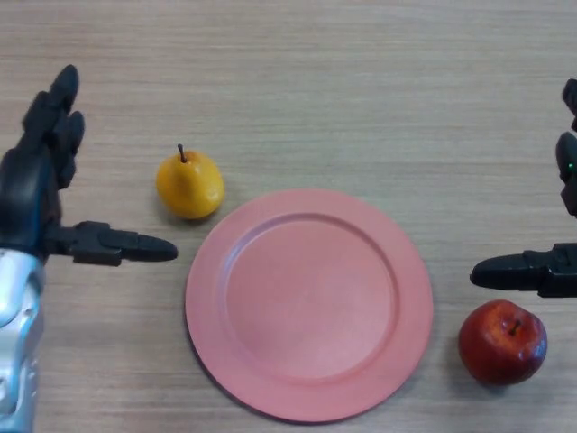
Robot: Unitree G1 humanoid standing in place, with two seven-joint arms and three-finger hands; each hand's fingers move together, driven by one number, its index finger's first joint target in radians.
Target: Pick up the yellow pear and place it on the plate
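On pale wood-grain table (361, 81), filling the whole view, with fine streaks running left to right and nothing of the room showing beyond it. Near the middle, lying flat, pink plate (203, 298), round, with a broad rim and bare inside. Just off its upper-left edge, sitting upright on the wood, pear (189, 185), yellow, stem pointing up, close to the rim but not touching it. At the plate's lower right, resting on the table just beside the rim, red apple (502, 343), stem up. Along the left edge, hovering left hand (36, 194), spread wide and holding nothing, fingers reaching up and away, thumb pointing right toward the plate, its tip stopping just below and to the left of the pear, apart from it. At the right edge, showing only in part, right hand (541, 269), likewise spread and gripping nothing, thumb pointing left just above the apple.
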